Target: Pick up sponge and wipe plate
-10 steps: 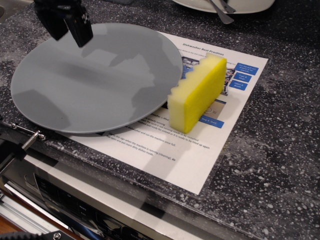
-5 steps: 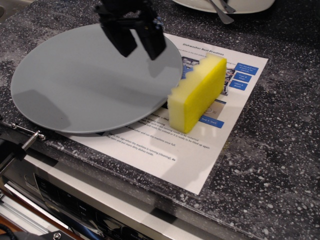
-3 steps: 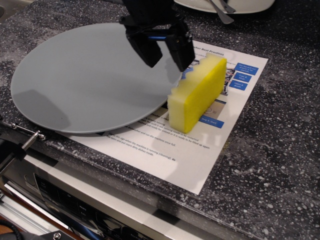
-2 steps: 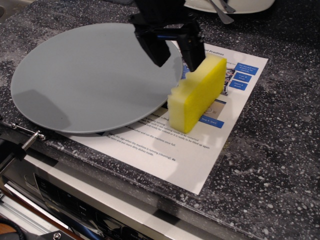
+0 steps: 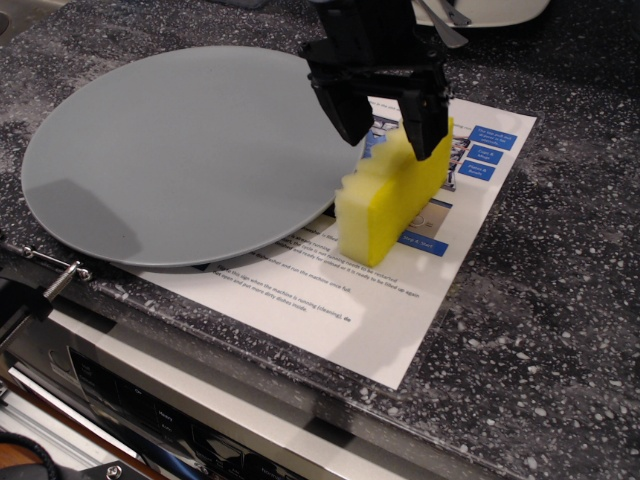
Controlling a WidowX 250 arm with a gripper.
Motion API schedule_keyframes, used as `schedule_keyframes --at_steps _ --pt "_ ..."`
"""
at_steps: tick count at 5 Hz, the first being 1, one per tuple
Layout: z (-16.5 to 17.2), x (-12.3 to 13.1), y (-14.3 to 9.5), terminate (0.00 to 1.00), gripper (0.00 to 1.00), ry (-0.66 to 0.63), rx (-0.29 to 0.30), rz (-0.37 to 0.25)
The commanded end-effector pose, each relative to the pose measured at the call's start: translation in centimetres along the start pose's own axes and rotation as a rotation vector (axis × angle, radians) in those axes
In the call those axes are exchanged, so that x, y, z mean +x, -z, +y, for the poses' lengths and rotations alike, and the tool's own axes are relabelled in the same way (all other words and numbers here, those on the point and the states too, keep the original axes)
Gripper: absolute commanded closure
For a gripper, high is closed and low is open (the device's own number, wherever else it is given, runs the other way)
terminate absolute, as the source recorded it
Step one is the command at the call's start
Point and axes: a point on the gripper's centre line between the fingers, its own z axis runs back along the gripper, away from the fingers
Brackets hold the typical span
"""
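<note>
The yellow sponge (image 5: 385, 208) stands on its long edge on a printed paper sheet (image 5: 340, 290), wavy side toward the plate, just right of the plate's rim. The large round grey plate (image 5: 180, 155) lies flat on the dark speckled counter, partly over the sheet. My black gripper (image 5: 390, 128) is open and hangs above the far end of the sponge. One finger is on the plate side and the other over the sponge's top far edge. It holds nothing.
A white dish (image 5: 500, 10) with a metal utensil (image 5: 440, 22) sits at the back edge. A metal clamp (image 5: 55, 278) sits at the counter's front left edge. Below the counter is an appliance control panel (image 5: 170, 420).
My gripper has travelled from the far left, across the plate, to the right, and now hangs over the sponge. It stayed open. The sponge and plate have not moved.
</note>
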Motion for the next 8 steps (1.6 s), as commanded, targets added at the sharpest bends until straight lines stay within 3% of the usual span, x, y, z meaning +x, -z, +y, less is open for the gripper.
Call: schedule_keyframes --at_steps 1,2,3,4,5,6,7,8 --pt "0.0 -0.9 0.6 0.00 0.00 0.012 0.049 -0.009" --pt "0.2 -1.4 1.4 0.00 0.00 0.016 0.071 0.007" --pt "0.1 -1.5 1.7 0.00 1.00 0.016 0.078 0.013" --pt "-0.2 -1.7 1.0 0.00 1.00 0.033 0.070 -0.005" --pt "-0.6 -1.7 -0.9 0.00 1.00 0.045 0.049 -0.048" --pt "0.2 -0.9 -3.7 0.00 1.00 0.029 0.009 -0.051" --pt "2.1 -0.4 -5.1 0.00 1.00 0.026 0.011 -0.043" --pt "4.8 -0.6 -5.0 0.00 1.00 0.027 0.028 -0.029"
